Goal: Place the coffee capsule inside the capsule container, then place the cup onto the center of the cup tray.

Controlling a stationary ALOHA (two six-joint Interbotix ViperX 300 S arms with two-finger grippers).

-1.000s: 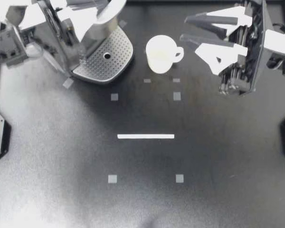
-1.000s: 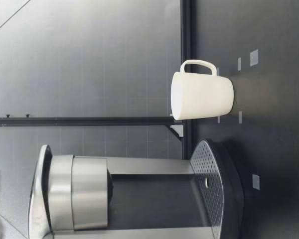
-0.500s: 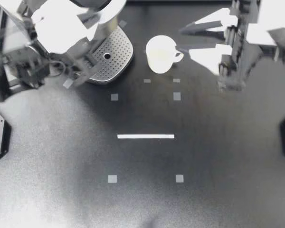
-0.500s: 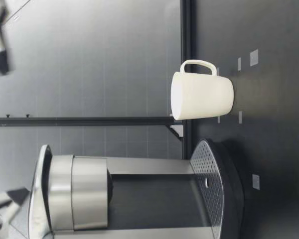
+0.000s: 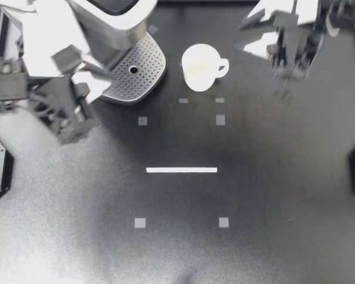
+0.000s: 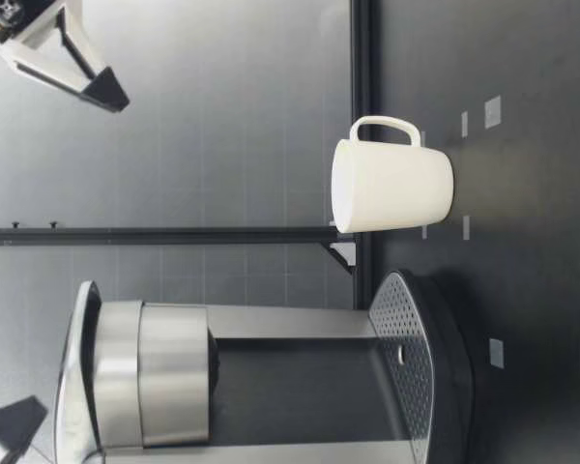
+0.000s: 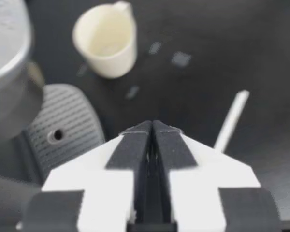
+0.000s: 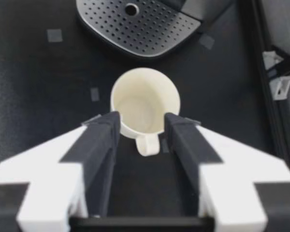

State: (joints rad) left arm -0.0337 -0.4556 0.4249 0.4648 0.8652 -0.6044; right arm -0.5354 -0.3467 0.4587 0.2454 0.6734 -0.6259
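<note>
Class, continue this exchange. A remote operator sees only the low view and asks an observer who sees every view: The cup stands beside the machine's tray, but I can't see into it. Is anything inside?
Observer: No. The right wrist view looks down into the cup, and it is empty.
Operator: Is the right gripper open?
Observer: Yes. The right gripper is open, and the cup's handle points toward the gap between its fingers.
Operator: And the left one?
Observer: The left gripper is shut; the left wrist view shows its fingers pressed together.
</note>
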